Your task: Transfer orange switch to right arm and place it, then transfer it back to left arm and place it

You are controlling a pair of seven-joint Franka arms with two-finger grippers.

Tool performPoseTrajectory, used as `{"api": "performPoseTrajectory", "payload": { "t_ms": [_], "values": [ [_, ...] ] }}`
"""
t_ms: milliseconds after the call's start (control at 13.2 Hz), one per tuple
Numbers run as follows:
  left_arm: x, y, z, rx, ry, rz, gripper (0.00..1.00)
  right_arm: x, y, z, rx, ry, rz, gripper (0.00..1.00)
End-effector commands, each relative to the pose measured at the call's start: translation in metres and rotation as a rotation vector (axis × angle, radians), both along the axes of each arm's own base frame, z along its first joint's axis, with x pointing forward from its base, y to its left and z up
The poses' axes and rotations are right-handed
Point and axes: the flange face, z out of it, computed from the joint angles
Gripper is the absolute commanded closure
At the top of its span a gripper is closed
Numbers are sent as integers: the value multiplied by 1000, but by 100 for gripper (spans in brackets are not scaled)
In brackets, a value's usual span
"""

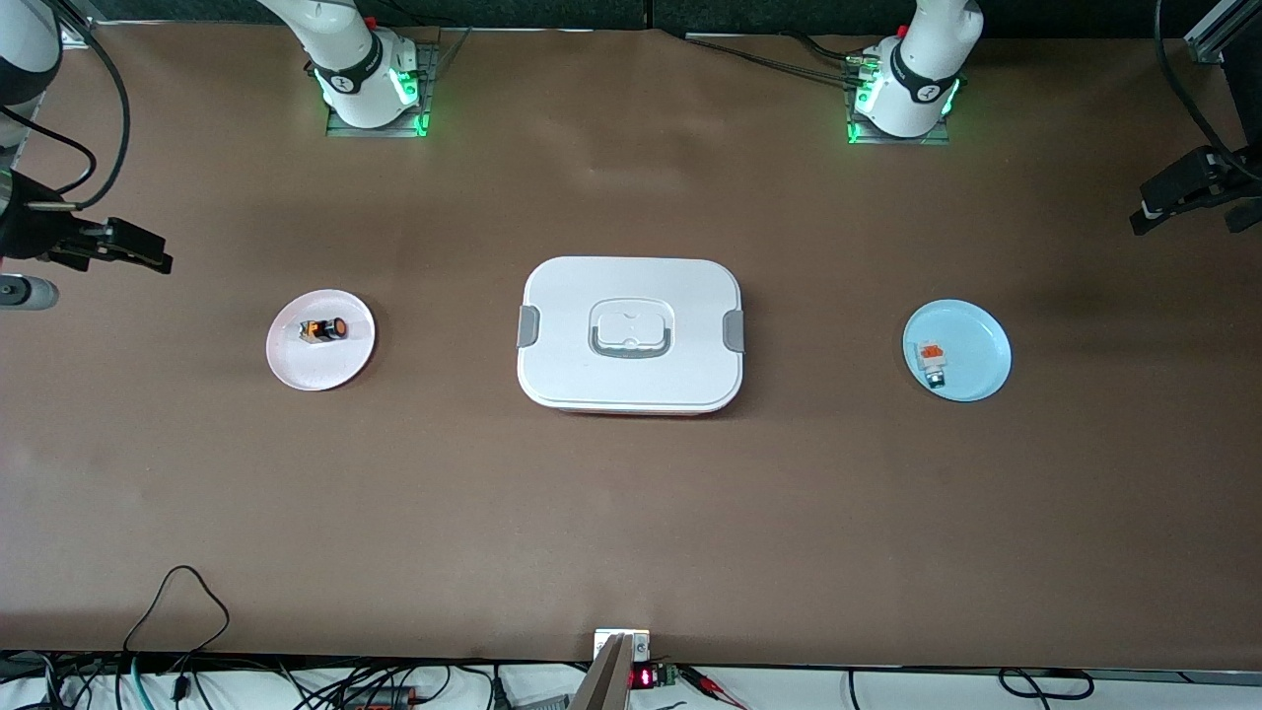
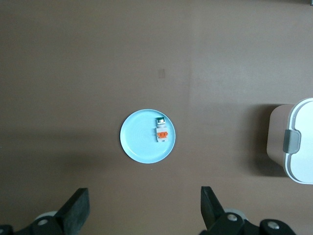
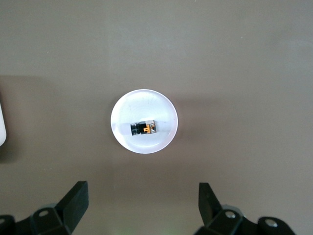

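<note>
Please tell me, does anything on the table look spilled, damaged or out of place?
Nothing stands out. The orange switch lies on the pink plate, a white-grey block on the blue plate, and the box sits closed between them.

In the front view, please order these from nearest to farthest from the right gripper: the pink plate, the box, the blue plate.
The right gripper is open, over the right arm's end of the table.
1. Pink plate, at the right arm's end, bearing the orange switch.
2. Box, at mid-table.
3. Blue plate, at the left arm's end.
</note>
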Motion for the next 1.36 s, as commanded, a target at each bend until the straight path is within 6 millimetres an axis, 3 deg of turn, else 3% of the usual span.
{"api": "performPoseTrajectory", "payload": {
  "t_ms": [0, 303, 606, 908, 1136, 1287],
  "values": [
    [-3, 0, 6, -5, -9, -10, 0, 10, 1, -7, 43, -6, -14, 0],
    [-3, -1, 5, -5, -7, -22, 0, 25, -5, -41, 9, 27, -17, 0],
    [-4, -2, 6, -6, -5, -10, 0, 37, 1, -100, -3, 58, -1, 0],
    [-3, -2, 5, -5, -7, -13, 0, 24, 5, -163, 6, 89, -5, 0],
    [-3, -2, 5, -7, -6, -11, 0, 3, 24, -226, 12, 89, 18, 0],
    [-4, -2, 5, -7, -1, -13, 0, -8, 31, -250, 14, 91, 30, 0]
  ]
}}
